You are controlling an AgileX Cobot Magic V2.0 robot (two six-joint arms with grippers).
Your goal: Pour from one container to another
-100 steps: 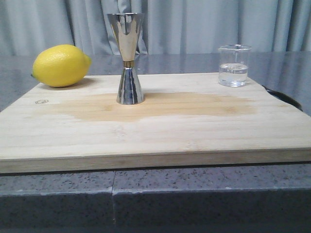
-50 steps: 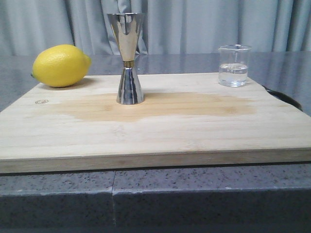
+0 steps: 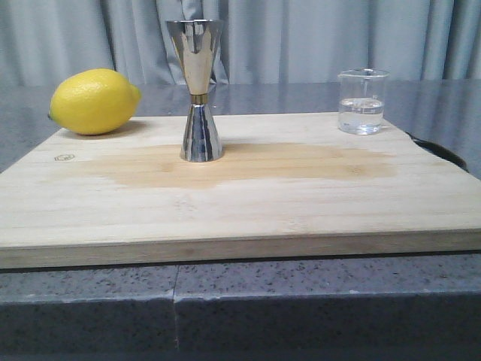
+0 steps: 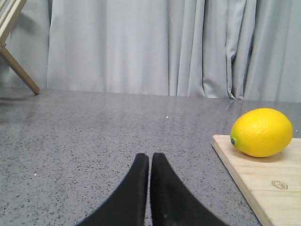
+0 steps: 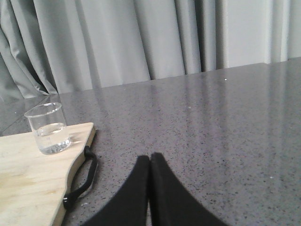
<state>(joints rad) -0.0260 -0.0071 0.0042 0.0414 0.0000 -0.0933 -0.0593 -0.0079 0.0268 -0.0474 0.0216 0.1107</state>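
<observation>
A small clear glass beaker [image 3: 362,101] holding some clear liquid stands upright at the back right of the wooden board [image 3: 240,203]; the right wrist view shows the beaker [image 5: 47,128] too. A shiny steel jigger [image 3: 198,90] stands upright near the board's middle back. Neither gripper appears in the front view. My left gripper [image 4: 149,157] is shut and empty over the grey counter, left of the board. My right gripper [image 5: 150,156] is shut and empty over the counter, right of the board and apart from the beaker.
A yellow lemon [image 3: 94,101] lies at the board's back left corner, also seen as the lemon [image 4: 261,132] in the left wrist view. A black strap loop [image 5: 83,176] hangs off the board's right edge. Grey curtains close the back. A wooden frame leg [image 4: 16,66] stands far left.
</observation>
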